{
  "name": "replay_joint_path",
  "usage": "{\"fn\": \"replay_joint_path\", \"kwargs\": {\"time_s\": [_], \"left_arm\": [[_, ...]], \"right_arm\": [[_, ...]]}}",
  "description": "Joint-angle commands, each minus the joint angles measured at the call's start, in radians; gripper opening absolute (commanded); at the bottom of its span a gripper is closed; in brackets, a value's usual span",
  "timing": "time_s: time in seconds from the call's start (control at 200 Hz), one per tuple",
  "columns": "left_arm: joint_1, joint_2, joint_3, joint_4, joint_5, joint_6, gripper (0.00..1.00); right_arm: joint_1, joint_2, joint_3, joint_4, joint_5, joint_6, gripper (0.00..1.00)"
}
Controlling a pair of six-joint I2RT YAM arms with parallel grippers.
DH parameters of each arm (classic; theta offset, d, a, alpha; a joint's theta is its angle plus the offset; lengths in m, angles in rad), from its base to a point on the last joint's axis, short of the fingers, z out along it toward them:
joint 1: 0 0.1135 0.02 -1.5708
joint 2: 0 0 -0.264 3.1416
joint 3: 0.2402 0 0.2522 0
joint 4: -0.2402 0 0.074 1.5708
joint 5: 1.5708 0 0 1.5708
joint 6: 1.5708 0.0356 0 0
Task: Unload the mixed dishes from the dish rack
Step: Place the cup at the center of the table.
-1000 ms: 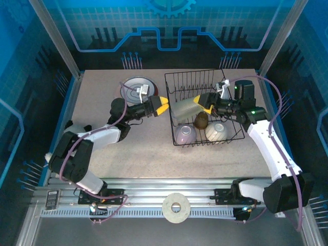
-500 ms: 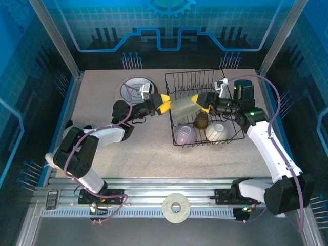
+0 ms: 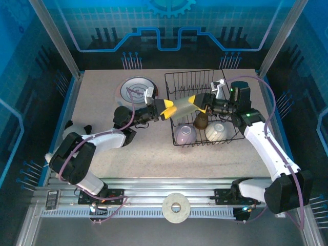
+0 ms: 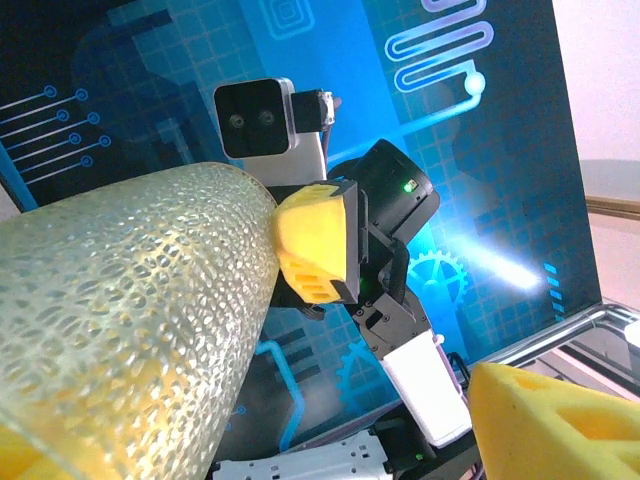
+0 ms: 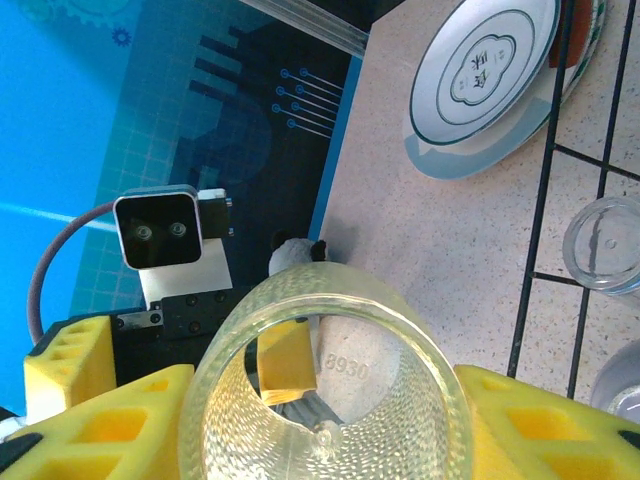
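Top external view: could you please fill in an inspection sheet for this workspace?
Surface: speckled table; a stack of plates lies left of the rack.
Job's things: dish rack holds a lavender bowl, a white bowl and a brown cup; glass held over its left edge.
Clutter: pale ring on the front rail.
Grippers: right gripper shut on the glass; left gripper open around its other end.
Cables: purple cables loop along both arms.
Surroundings: blue patterned walls.
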State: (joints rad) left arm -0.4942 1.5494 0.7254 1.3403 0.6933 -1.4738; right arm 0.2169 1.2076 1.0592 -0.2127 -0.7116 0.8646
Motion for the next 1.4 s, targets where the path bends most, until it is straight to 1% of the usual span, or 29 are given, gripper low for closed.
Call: {"fn": "replay_joint_path", "kwargs": {"time_s": [0.0, 0.13, 0.225, 0.335, 0.505, 0.691, 0.761, 0.821, 0.871, 0.926, 0.986, 1.071, 1.106, 1.251, 1.391], "left_arm": [[-0.009, -0.046, -0.025, 0.059, -0.033, -0.01, 0.69], [-0.013, -0.069, -0.048, 0.06, -0.048, -0.003, 0.58], [-0.013, -0.079, -0.059, 0.06, -0.055, 0.004, 0.52], [-0.014, -0.077, -0.063, 0.06, -0.056, 0.006, 0.42], [-0.017, -0.071, -0.063, 0.06, -0.064, 0.01, 0.3], [-0.022, -0.072, -0.06, 0.06, -0.067, 0.008, 0.07], [-0.023, -0.076, -0.064, 0.06, -0.069, 0.011, 0.0], [-0.023, -0.081, -0.073, 0.06, -0.077, 0.014, 0.0], [-0.022, -0.088, -0.081, 0.059, -0.086, 0.019, 0.0], [-0.022, -0.099, -0.089, 0.042, -0.094, 0.027, 0.0], [-0.022, -0.111, -0.1, 0.028, -0.108, 0.038, 0.0], [-0.021, -0.129, -0.115, -0.004, -0.128, 0.05, 0.0], [-0.019, -0.138, -0.119, -0.022, -0.135, 0.057, 0.0], [-0.007, -0.195, -0.136, -0.124, -0.158, 0.11, 0.0], [0.009, -0.301, -0.137, -0.313, -0.185, 0.2, 0.0]], "right_arm": [[0.012, 0.004, -0.017, 0.046, 0.0, 0.0, 0.1], [0.009, 0.008, -0.026, 0.06, -0.007, 0.0, 0.1], [0.009, 0.017, -0.032, 0.081, -0.022, 0.007, 0.1], [0.011, 0.026, -0.036, 0.1, -0.034, 0.015, 0.1], [0.02, 0.03, -0.032, 0.113, -0.051, 0.013, 0.1], [0.021, 0.025, -0.035, 0.114, -0.057, 0.003, 0.12], [0.021, 0.026, -0.035, 0.119, -0.059, 0.001, 0.14], [0.02, 0.027, -0.031, 0.125, -0.064, 0.002, 0.22], [0.019, 0.03, -0.025, 0.133, -0.071, 0.002, 0.35], [0.018, 0.033, -0.018, 0.142, -0.075, 0.002, 0.45], [0.018, 0.033, -0.012, 0.143, -0.073, 0.0, 0.62], [0.019, 0.035, 0.002, 0.109, -0.056, -0.021, 0.91], [0.018, 0.033, 0.008, 0.09, -0.044, -0.04, 0.99], [0.018, 0.001, 0.008, 0.02, 0.018, -0.104, 1.0], [0.019, -0.045, 0.017, -0.052, 0.101, -0.163, 1.0]]}}
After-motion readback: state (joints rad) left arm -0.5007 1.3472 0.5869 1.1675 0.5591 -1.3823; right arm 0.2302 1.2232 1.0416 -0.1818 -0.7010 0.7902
